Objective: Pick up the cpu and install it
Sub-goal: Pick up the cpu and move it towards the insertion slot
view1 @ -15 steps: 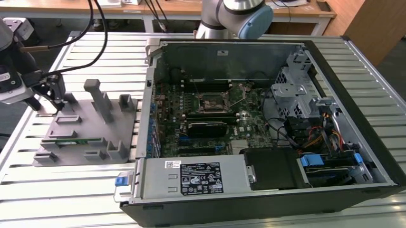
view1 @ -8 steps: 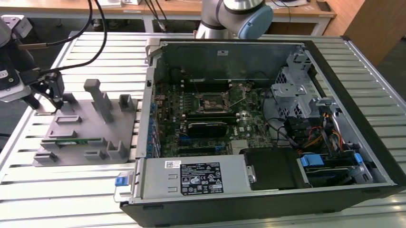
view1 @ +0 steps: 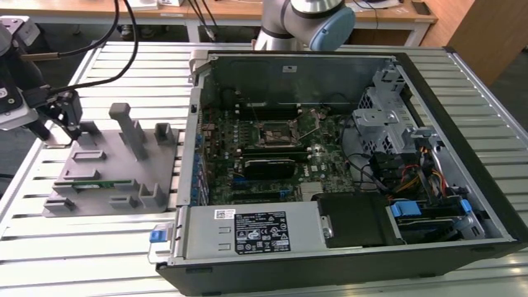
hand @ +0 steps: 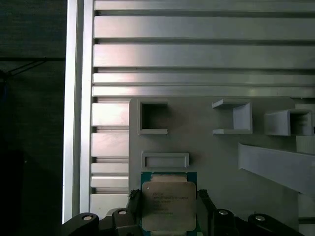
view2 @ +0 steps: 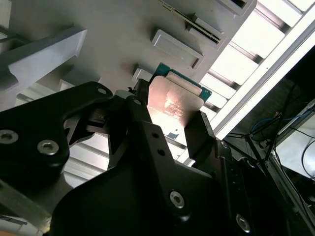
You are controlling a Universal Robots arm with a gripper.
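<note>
Grip: black two-finger gripper [hand: 169,197] with fingers [hand: 135,206] closed against two opposite edges of the small, flat, square, silvery-lidded, green-rimmed cpu [hand: 169,204], as both wrist views appear to show. Cpu is held well above the grey plastic parts tray [view1: 93,168], at its corner toward the exterior view's left. It is lifted clear of the tray.

Risk 1: the hold is on thin edges only. A slight skew could let the cpu tilt or slip out.

Risk 2: a shallow grey rectangular block [hand: 165,160] stands below, near the cpu's edge. A sideways move if too low could snag on it.

Risk 3: the black square metal-framed socket [view1: 276,133] lies well apart, inside the open black computer case [view1: 466,105], beyond its wall. A rotated or tilted cpu set down there could likely damage the contacts.
</note>
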